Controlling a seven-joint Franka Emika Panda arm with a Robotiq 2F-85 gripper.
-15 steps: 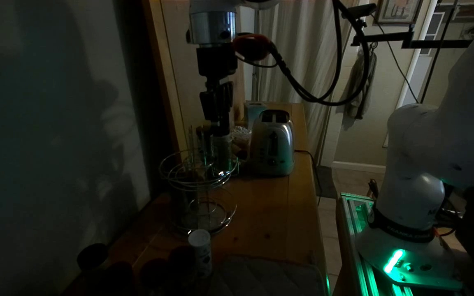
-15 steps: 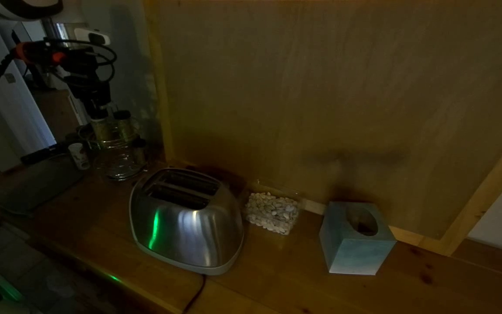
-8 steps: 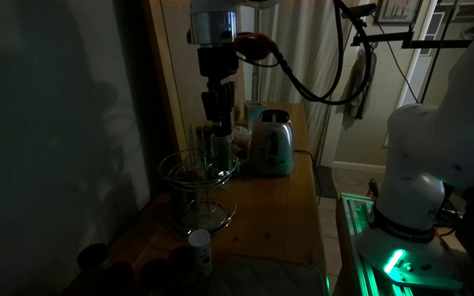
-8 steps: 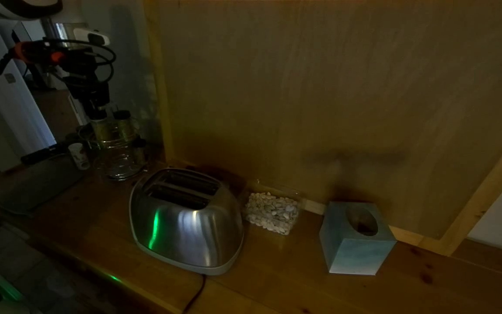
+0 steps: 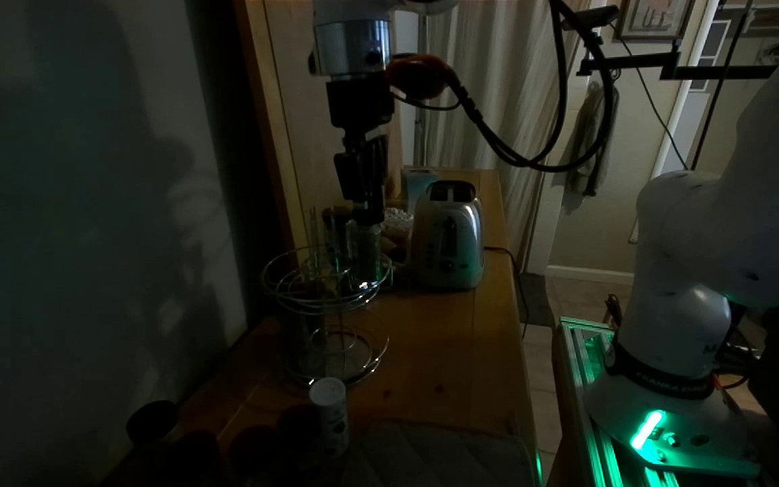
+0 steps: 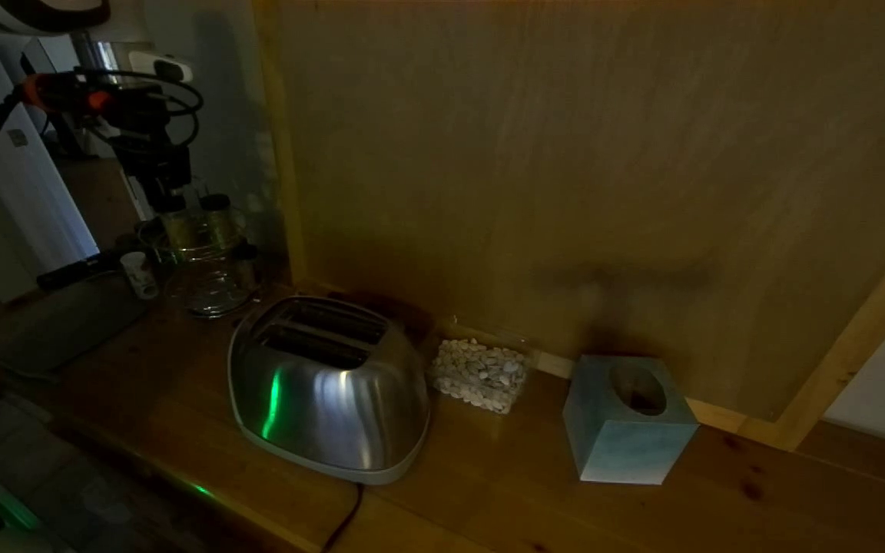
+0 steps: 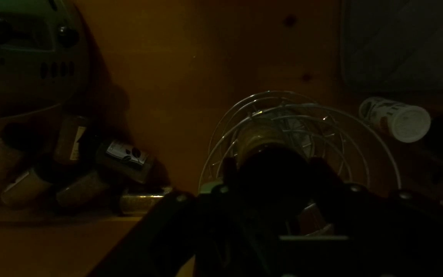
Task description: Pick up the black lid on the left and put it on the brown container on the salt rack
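Note:
My gripper (image 5: 368, 203) points down over the two-tier wire rack (image 5: 322, 308); it also shows in an exterior view (image 6: 162, 184). It is shut on a black lid (image 7: 271, 165), with a finger on each side. The lid is at the mouth of a glass jar with brownish-yellow contents (image 5: 365, 253), which stands upright on the rack's upper tier. The jar also shows in an exterior view (image 6: 180, 230) and in the wrist view (image 7: 258, 132). The picture is very dark, so I cannot tell whether the lid sits squarely on the rim.
Another jar with a dark lid (image 6: 220, 223) stands beside it on the rack. A toaster (image 6: 327, 415) is close by. Several spice jars lie behind it (image 7: 125, 157). A white shaker (image 7: 398, 119) and a grey quilted mat (image 5: 437, 453) are near the rack. A tissue box (image 6: 631, 438) stands farther along.
My gripper and the lid have shifted slightly, to the right in one exterior view and slightly left and down in the other. The jar and rack have not moved.

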